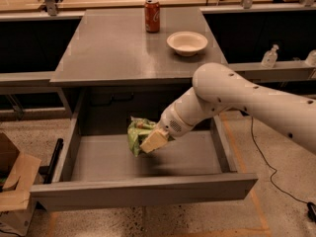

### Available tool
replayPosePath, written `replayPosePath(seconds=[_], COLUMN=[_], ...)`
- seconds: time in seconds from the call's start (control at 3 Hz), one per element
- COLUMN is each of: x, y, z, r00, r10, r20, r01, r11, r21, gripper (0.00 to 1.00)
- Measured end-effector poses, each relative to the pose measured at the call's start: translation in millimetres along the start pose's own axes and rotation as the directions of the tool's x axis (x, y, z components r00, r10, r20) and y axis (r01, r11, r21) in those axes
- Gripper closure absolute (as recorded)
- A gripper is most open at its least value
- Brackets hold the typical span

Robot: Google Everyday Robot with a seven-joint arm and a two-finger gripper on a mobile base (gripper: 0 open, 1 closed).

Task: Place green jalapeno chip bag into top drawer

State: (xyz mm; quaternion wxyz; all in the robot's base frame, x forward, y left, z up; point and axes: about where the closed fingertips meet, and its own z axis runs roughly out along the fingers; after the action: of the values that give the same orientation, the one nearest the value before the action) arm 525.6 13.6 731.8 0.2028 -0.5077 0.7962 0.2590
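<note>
Arm [256, 100]: single, white, thick-shelled, entering from the right of the top drawer [143, 191].
Elbow [217, 83]: rounded, above the drawer's right rear.
Forearm [195, 106]: slopes down and left.
Wrist [177, 122]: pale, perforated, over the drawer's interior.
End effector [149, 143]: low over the drawer's middle, tan fingers [154, 140] opening to release the green jalapeno chip bag [136, 132].

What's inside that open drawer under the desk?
Only the green chip bag, being released by the tool within the top drawer. The grey floor that shows holds nothing; the patch under bag and arm is hidden.
</note>
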Motion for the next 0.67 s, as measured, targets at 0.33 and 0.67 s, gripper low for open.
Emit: replayPosePath(seconds=[0.33,0.67], x=[19.4,19.1], y=[-15.4,-14.6], z=[14.8,17.0], r00=[1.0,1.0], r10=[0.019,0.017], r20=[0.0,-0.001], r01=[-0.019,-0.017], r11=[0.9997,0.9998], r21=[0.017,0.014], gripper=[0.36,0.05])
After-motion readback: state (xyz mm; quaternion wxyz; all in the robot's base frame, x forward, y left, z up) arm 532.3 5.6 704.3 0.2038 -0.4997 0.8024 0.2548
